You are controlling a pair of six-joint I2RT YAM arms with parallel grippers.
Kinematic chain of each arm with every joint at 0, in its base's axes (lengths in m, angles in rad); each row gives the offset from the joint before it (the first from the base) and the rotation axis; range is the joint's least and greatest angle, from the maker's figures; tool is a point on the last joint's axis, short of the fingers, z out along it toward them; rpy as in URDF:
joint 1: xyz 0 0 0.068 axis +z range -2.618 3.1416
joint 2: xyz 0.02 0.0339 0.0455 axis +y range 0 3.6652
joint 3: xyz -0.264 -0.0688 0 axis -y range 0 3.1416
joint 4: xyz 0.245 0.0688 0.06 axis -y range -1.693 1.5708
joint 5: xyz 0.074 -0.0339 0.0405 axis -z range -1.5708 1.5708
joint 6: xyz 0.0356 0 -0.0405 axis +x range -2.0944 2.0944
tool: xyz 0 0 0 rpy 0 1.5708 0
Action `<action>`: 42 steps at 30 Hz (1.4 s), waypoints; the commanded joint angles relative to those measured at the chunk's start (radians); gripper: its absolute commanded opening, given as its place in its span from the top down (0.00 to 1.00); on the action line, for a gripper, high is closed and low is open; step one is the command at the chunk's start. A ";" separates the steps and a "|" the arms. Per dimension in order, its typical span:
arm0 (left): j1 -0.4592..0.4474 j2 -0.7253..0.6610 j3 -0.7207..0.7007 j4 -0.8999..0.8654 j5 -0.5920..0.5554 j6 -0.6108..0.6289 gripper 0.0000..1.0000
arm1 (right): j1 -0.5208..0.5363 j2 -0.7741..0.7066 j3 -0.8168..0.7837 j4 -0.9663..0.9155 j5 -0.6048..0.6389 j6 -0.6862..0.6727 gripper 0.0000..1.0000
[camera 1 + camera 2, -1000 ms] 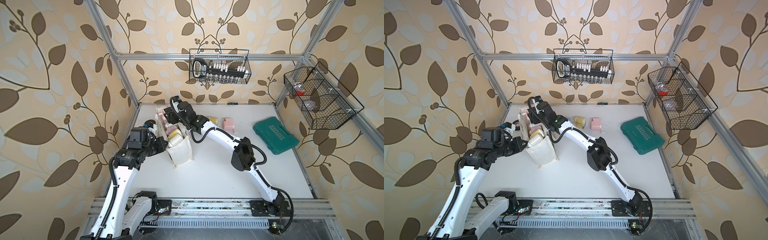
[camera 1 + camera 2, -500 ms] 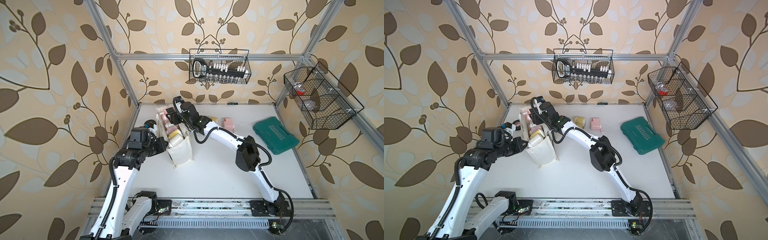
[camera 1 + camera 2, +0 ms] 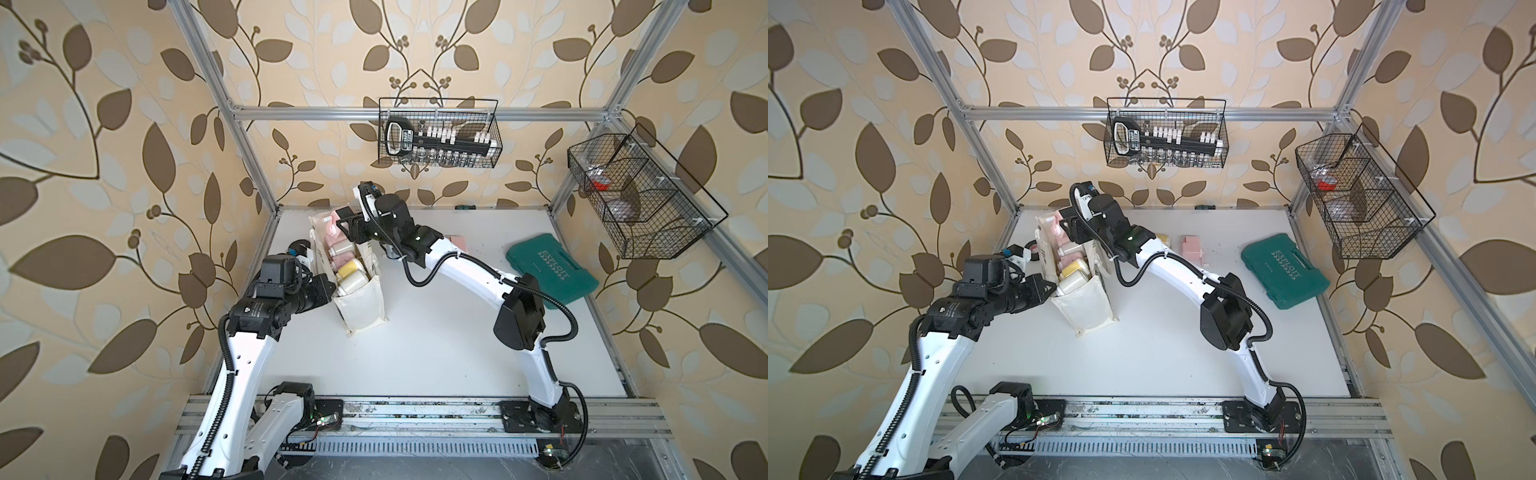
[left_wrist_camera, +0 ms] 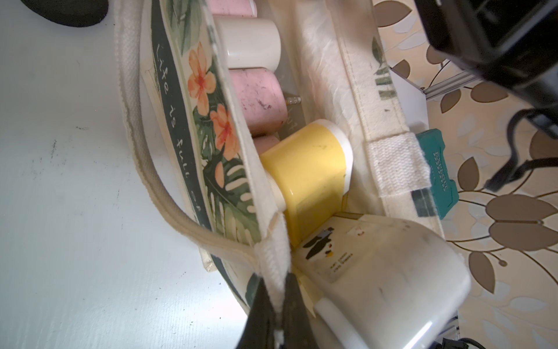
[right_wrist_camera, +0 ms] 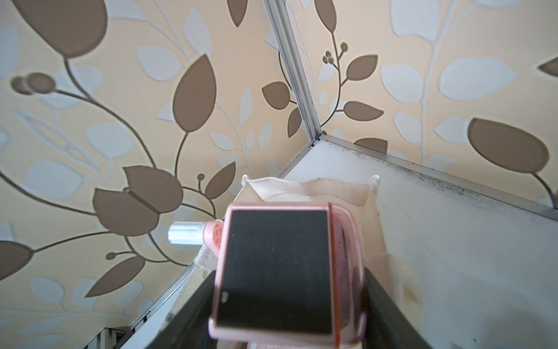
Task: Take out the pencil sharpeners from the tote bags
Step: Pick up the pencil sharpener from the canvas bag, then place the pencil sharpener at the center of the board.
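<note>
A cream tote bag (image 3: 361,303) (image 3: 1088,303) printed with leaves and flowers stands open at the table's left. My left gripper (image 3: 328,289) (image 4: 279,290) is shut on the near end of its rim, by the handle strap. Several pencil sharpeners lie inside, among them a yellow one (image 4: 305,175), a pink one (image 4: 259,102) and a cream one (image 4: 383,272). My right gripper (image 3: 343,226) (image 5: 290,302) is above the bag's far end, shut on a pink sharpener (image 5: 277,272) with its black underside facing the camera. Another pink sharpener (image 3: 1192,246) and a yellow one (image 3: 1163,240) sit on the table behind the right arm.
A teal EXPLOIT case (image 3: 552,270) lies at the table's right. One black wire basket (image 3: 438,133) hangs on the back wall and another (image 3: 640,199) on the right wall. The bag stands close to the left frame post and wall.
The right arm's elbow has swung to the right, and its wrist has shifted slightly that way over the bag's far end. The left arm has held still on the rim.
</note>
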 commanded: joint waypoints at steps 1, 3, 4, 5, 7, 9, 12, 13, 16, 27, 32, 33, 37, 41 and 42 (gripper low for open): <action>-0.008 -0.006 -0.009 -0.043 0.000 0.031 1.00 | 0.003 -0.072 -0.026 0.016 -0.025 0.013 0.67; -0.008 -0.005 -0.009 -0.043 0.000 0.030 1.00 | 0.003 -0.096 -0.039 0.012 -0.029 0.013 0.67; -0.008 -0.004 -0.009 -0.043 -0.001 0.031 1.00 | 0.003 -0.114 -0.052 0.012 -0.030 0.013 0.67; -0.008 -0.006 -0.011 -0.042 -0.001 0.030 1.00 | 0.003 -0.127 -0.060 0.012 -0.033 0.010 0.67; -0.008 -0.007 -0.016 -0.037 -0.002 0.031 1.00 | 0.003 -0.156 -0.064 -0.010 -0.041 -0.006 0.67; -0.008 -0.008 -0.019 -0.034 -0.004 0.028 1.00 | 0.003 -0.187 -0.069 -0.044 -0.038 -0.019 0.67; -0.008 -0.007 -0.022 -0.027 -0.001 0.027 1.00 | 0.003 -0.248 -0.111 -0.073 -0.020 -0.043 0.67; -0.008 -0.006 -0.022 -0.028 -0.003 0.028 1.00 | 0.000 -0.274 -0.130 -0.085 -0.006 -0.053 0.67; -0.008 -0.001 -0.019 -0.024 0.000 0.027 1.00 | -0.012 -0.356 -0.211 -0.102 0.036 -0.073 0.67; -0.008 -0.008 -0.022 -0.018 0.002 0.027 1.00 | -0.222 -0.700 -0.700 -0.145 0.172 -0.057 0.66; -0.008 -0.008 -0.019 -0.017 0.008 0.027 1.00 | -0.400 -0.804 -0.914 -0.154 0.200 -0.024 0.66; -0.008 -0.006 -0.018 -0.017 0.009 0.028 1.00 | -0.434 -0.812 -0.946 -0.154 0.203 -0.024 0.66; -0.008 -0.008 -0.016 -0.019 0.012 0.026 1.00 | -0.527 -0.764 -0.990 -0.170 0.244 -0.037 0.65; -0.008 -0.017 -0.016 -0.021 0.006 0.027 1.00 | -0.578 -0.649 -0.947 -0.219 0.258 -0.044 0.65; -0.008 -0.017 -0.016 -0.021 0.005 0.027 1.00 | -0.584 -0.621 -0.937 -0.223 0.268 -0.049 0.64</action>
